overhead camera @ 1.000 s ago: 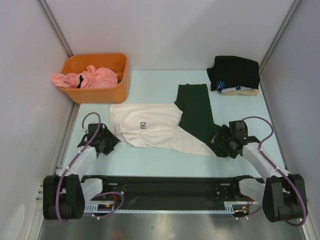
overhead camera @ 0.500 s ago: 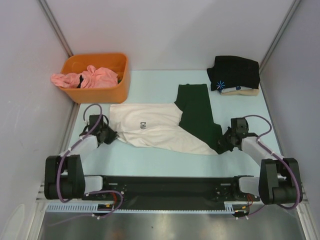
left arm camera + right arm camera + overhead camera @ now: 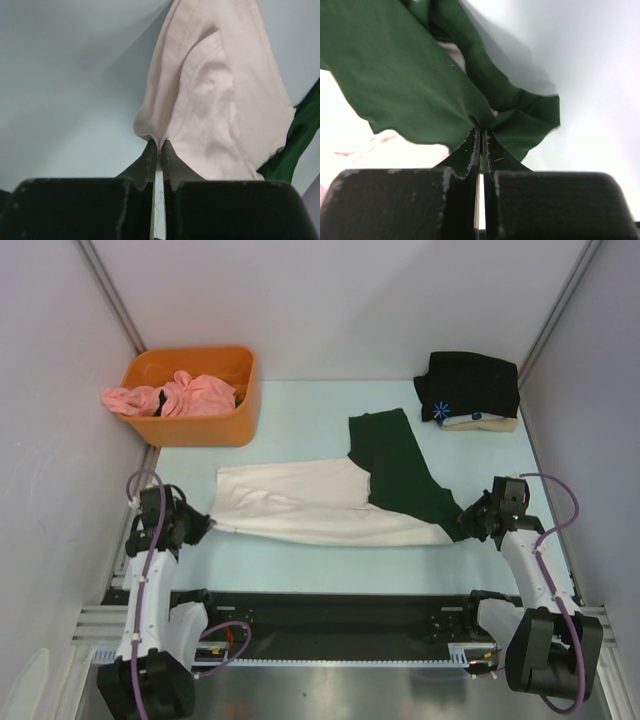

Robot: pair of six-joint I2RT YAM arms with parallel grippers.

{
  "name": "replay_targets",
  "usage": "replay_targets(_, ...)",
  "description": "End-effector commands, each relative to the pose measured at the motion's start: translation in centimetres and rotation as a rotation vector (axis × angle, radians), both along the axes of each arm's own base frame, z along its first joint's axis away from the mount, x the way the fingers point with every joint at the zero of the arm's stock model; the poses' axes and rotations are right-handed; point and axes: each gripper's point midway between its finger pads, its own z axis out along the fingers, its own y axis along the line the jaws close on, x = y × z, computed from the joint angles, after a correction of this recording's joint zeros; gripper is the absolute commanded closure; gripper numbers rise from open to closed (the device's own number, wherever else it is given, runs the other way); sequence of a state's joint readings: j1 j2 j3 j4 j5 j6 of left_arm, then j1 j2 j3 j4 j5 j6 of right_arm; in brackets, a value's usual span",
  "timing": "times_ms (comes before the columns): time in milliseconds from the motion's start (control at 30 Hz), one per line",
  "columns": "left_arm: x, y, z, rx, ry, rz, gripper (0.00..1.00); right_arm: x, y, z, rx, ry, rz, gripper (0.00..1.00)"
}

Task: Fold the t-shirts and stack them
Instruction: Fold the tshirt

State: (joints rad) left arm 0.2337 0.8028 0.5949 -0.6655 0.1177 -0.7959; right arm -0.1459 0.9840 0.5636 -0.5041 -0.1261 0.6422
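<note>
A cream t-shirt (image 3: 300, 502) with dark green sleeves (image 3: 395, 465) hangs stretched between my two arms above the table. My left gripper (image 3: 197, 524) is shut on its cream edge (image 3: 150, 135) at the left. My right gripper (image 3: 470, 518) is shut on the green sleeve cloth (image 3: 485, 117) at the right. A folded black t-shirt (image 3: 470, 385) with a small blue mark (image 3: 439, 407) lies on a beige one (image 3: 490, 423) at the far right. Pink t-shirts (image 3: 175, 395) fill the orange bin.
The orange bin (image 3: 195, 426) stands at the back left of the pale table (image 3: 300, 570). Grey walls close the sides and back. The arm bases sit on a black rail (image 3: 320, 615) at the near edge.
Both grippers shut on the cream shirt's ends and moved outward and up. The shirt is now pulled taut into a long strip, its chest print no longer showing.
</note>
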Motion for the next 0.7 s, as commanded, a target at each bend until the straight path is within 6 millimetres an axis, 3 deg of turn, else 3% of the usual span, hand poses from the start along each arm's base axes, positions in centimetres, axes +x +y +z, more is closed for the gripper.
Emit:
replay_targets(0,-3.2,-0.7,-1.0,-0.052,0.054,0.052,0.91,-1.2,0.7,-1.4,0.069,0.044,-0.034,1.0)
replay_targets(33,-3.6,-0.7,-0.3,-0.044,0.019,0.06,0.74,-1.3,0.9,-1.6,0.082,0.05,-0.033,0.89)
replay_targets(67,-4.4,-0.8,-0.2,-0.039,0.03,0.059,0.61,-1.6,1.1,-2.0,0.09,0.059,-0.031,0.71)
replay_targets(100,-4.7,-0.8,0.2,-0.031,0.019,0.056,0.42,-1.7,1.2,-2.1,0.095,0.061,-0.025,0.48)
replay_targets(133,-4.8,-0.8,1.0,-0.012,-0.006,0.046,0.17,-1.9,1.2,-2.2,0.088,0.069,-0.026,0.19)
replay_targets(200,-5.2,-0.3,2.2,0.034,-0.061,0.048,0.04,-1.9,0.8,-1.9,0.064,0.065,-0.036,0.1)
replay_targets(333,-4.2,0.0,3.5,0.088,-0.116,-0.006,0.05,-0.5,0.9,0.9,0.015,-0.016,-0.007,0.07)
replay_targets(400,-2.6,-0.5,4.1,0.072,-0.166,-0.052,0.09,0.5,1.1,2.0,-0.03,-0.047,0.017,0.07)
replay_targets(433,-2.1,-0.8,4.0,0.057,-0.167,-0.072,0.12,1.4,2.2,3.1,-0.05,-0.084,0.075,0.07)
replay_targets(467,-1.1,-0.5,4.4,0.068,-0.189,-0.074,0.13,1.9,2.6,3.0,-0.071,-0.074,0.097,0.07)
replay_targets(533,0.2,-0.4,3.6,0.065,-0.14,-0.102,0.16,3.5,4.4,4.3,-0.1,-0.109,0.172,0.08)
replay_targets(567,1.3,-0.4,3.9,0.077,-0.16,-0.12,0.17,4.2,5.1,3.6,-0.108,-0.077,0.206,0.08)
replay_targets(600,2.1,-1.1,2.5,0.068,-0.102,-0.169,0.18,4.9,5.2,3.6,-0.134,-0.073,0.21,0.08)
replay_targets(633,3.1,-1.3,2.8,0.086,-0.101,-0.188,0.19,6.1,5.6,4.6,-0.138,-0.093,0.221,0.08)
replay_targets(667,4.0,-1.6,2.5,0.1,-0.087,-0.215,0.2,6.4,6.2,4.3,-0.144,-0.08,0.251,0.08)
